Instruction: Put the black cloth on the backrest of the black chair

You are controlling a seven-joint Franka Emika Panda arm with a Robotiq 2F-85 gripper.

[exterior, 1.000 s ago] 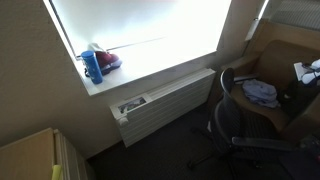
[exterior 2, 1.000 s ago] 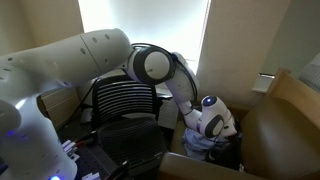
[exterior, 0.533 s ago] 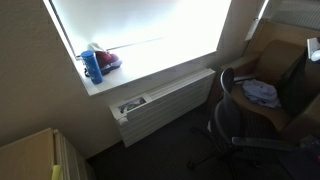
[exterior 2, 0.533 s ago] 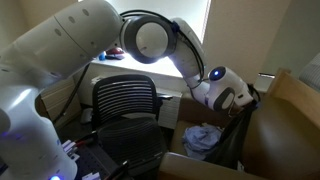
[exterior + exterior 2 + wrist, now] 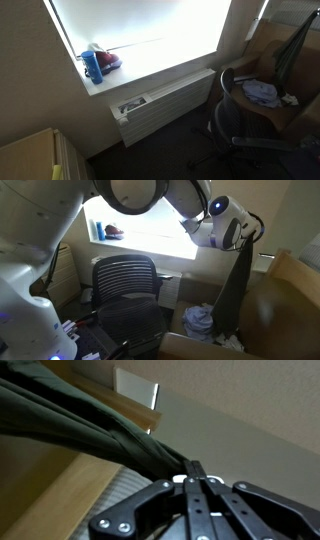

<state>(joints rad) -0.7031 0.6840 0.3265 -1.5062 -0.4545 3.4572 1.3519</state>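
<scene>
**Black cloth hangs up in the air**

Black cloth (image 5: 237, 285) hangs down long and thin from the gripper (image 5: 238, 242), high up by the bright window. In the wrist view the fingers (image 5: 196, 485) are pressed together and pinch the top end of the cloth, which runs off to the upper left. The cloth is not touching the black chair (image 5: 125, 280). The chair stands lower down and off to the side, and its backrest (image 5: 124, 272) has nothing on it. The bottom of the cloth hangs just beside a small pile of pale blue cloth (image 5: 203, 318) on a brown armchair (image 5: 290, 290). In an exterior view, a blue bottle (image 5: 93, 66) stands on the window sill (image 5: 150, 78), well apart from the chair.
</scene>
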